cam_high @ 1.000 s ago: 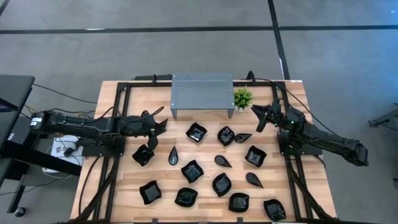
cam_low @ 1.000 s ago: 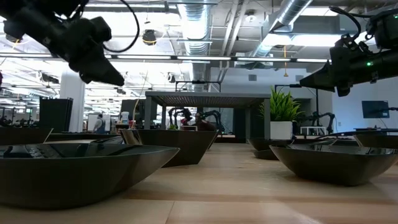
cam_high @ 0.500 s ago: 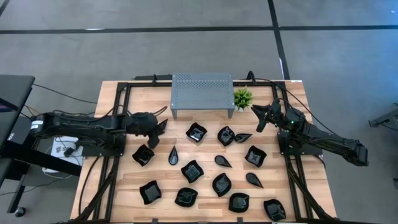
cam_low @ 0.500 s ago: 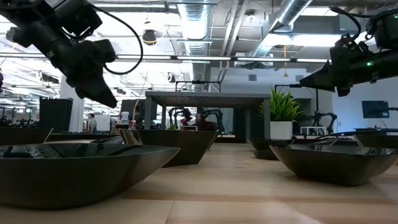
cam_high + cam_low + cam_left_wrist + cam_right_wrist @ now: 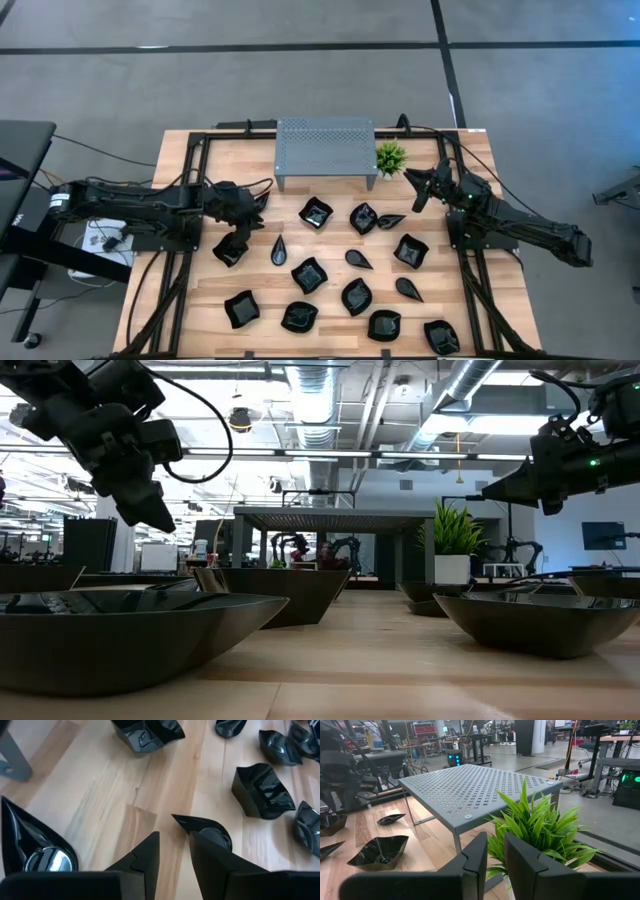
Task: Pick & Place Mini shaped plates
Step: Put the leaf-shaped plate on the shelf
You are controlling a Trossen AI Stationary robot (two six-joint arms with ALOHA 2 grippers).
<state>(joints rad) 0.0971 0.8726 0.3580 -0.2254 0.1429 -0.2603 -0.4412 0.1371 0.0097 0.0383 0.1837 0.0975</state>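
Black and glossy, the mini shaped plates (image 5: 345,270) lay spread over the near half of the wooden table (image 5: 180,160), none stacked and each one empty as far as the overhead view let me tell. From the table-level camera most of them were hidden behind the two nearest dishes, whose dark rims filled the foreground. The left gripper (image 5: 238,236) hung low over the plates at the left end of the spread, directly above a wavy-edged square plate (image 5: 229,250) and partly covering it from above. In the left wrist view its fingers (image 5: 147,855) stood a little apart with bare wood between them and nothing held; one fingertip cut off part of a teardrop plate (image 5: 202,826), and another teardrop plate (image 5: 35,850) was clipped by the frame edge. The right gripper (image 5: 418,187) waited off the table surface beside the small green plant (image 5: 390,156), apart from every plate; its fingers (image 5: 472,857) showed a narrow gap and gripped nothing. The grey perforated stand (image 5: 325,150) stood behind the plates, its top bare; whatever lay beneath it could not be made out.
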